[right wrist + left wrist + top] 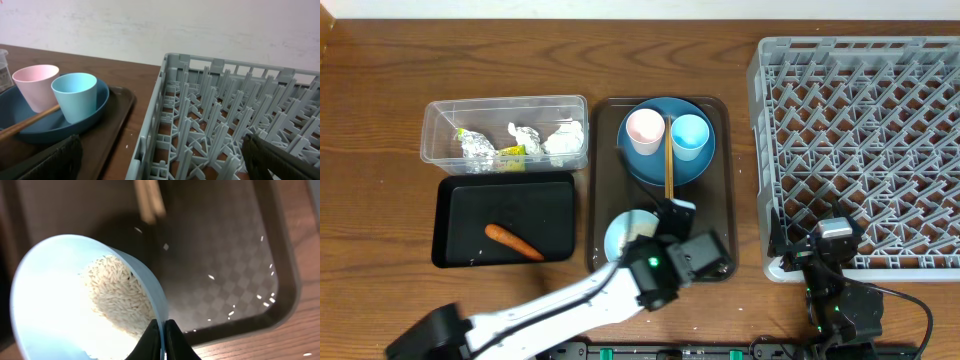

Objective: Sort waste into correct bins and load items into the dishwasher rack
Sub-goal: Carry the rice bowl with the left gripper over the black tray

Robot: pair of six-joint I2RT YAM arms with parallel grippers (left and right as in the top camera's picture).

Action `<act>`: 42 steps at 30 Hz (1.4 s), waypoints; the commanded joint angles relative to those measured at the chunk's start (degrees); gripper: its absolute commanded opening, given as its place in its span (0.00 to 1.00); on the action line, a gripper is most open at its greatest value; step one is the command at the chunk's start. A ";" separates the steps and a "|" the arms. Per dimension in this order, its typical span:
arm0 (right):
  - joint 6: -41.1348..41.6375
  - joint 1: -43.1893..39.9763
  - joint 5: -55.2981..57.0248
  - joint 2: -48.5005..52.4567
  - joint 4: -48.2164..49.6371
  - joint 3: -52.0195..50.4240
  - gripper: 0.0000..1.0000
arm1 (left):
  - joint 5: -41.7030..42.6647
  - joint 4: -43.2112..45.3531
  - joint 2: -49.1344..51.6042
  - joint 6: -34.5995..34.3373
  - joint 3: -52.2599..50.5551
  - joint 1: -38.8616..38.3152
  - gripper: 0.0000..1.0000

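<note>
Pale bowl (626,236): held up over the near end of the brown serving tray (716,205), with white rice (117,295) heaped inside.
Left gripper (162,332): fingers pinched together on the bowl's right rim, the thin wall caught between the tips.
Loose grains (265,298): scattered on the tray floor, right of the bowl.
Far end of tray: blue plate (642,166) carrying a pink cup (645,130), a light blue cup (689,135) and chopsticks (668,165).
Right gripper (162,157): jaws spread wide, nothing between them, at the near left corner of the grey dishwasher rack (860,140).
Clear tub (505,104): far left, holding crumpled napkins (563,140) and a wrapper (476,147).
Black tray (552,200): just near of the tub, with a carrot (513,241) in it.
Surface: brown wooden table (380,200).
Room: whitish wall (150,25) behind the rack.
</note>
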 commanded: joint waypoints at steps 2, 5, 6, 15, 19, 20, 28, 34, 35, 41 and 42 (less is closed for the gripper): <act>0.52 0.44 -0.22 -0.33 -0.24 -0.11 0.99 | -2.19 -1.29 -6.60 3.26 -0.35 3.50 0.06; 0.52 0.44 -0.22 -0.33 -0.24 -0.11 0.99 | -2.19 -3.21 -11.06 3.54 -0.35 6.78 0.06; 0.55 0.44 -0.22 -0.33 -0.24 -0.11 0.99 | -2.19 -3.93 -12.46 3.56 -0.35 8.00 0.06; 0.55 0.42 -0.22 -0.33 -0.24 -0.11 0.99 | -1.05 -7.85 -23.32 9.05 -0.33 27.65 0.06; 0.52 0.42 -0.22 -0.33 -0.24 -0.11 0.99 | 6.12 -7.85 -24.22 12.87 -0.35 39.26 0.06; 0.52 0.44 -0.22 -0.33 -0.24 -0.11 0.99 | 8.98 -7.80 -24.13 13.68 -0.35 42.36 0.06; 0.55 0.42 -0.22 -0.33 -0.24 -0.11 0.99 | 38.64 -6.54 -22.27 24.57 -0.35 65.02 0.06; 0.55 0.42 -0.22 -0.33 -0.24 -0.11 0.99 | 56.96 -6.97 -19.32 29.27 -0.37 75.71 0.06; 0.55 0.42 -0.20 -0.33 -0.24 -0.11 0.99 | 58.93 -6.99 -18.64 29.33 -0.42 76.96 0.06; 0.52 0.44 -0.22 -0.33 -0.24 -0.11 0.99 | 71.76 -7.04 -12.48 34.67 -0.48 82.82 0.06; 0.55 0.44 -0.22 -0.33 -0.24 -0.11 0.99 | 73.50 -7.02 -11.41 35.36 -0.52 83.56 0.06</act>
